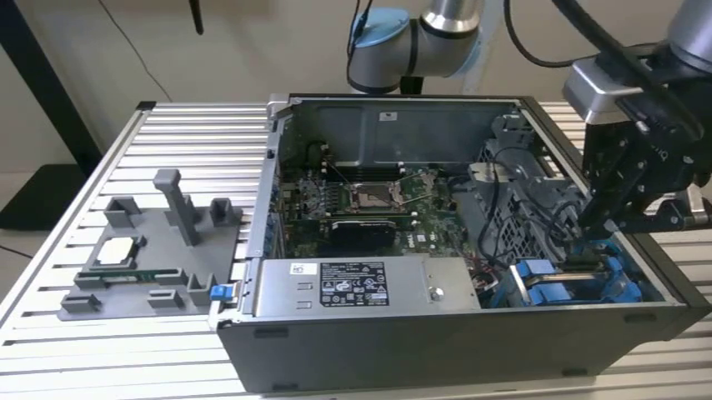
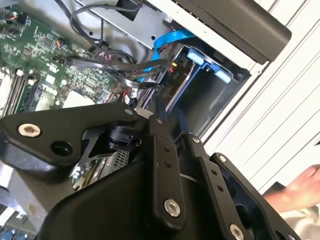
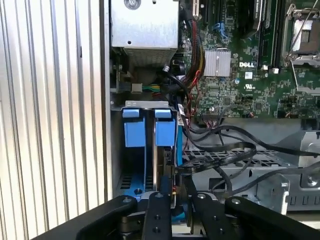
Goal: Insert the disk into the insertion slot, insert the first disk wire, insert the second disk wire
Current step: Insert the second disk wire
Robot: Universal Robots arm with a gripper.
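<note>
Ribbed metal table [image 1: 67, 342] carried the open computer case [image 1: 468, 350], where a white printed label lay on the grey power-supply box [image 1: 368, 287]. The gripper [image 1: 595, 227] hung over the insertion slot [image 3: 131, 165] with its blue plastic pieces, at a black wire [image 3: 220, 155]. Whether its jaws were open, and where the disk was, I could not tell.

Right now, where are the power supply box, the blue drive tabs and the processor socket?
Power supply box [image 1: 368, 286], exterior view, on its label.
Blue drive tabs [image 3: 134, 131], first wrist view, left tab.
Processor socket [image 1: 372, 197], exterior view, its centre.
</note>
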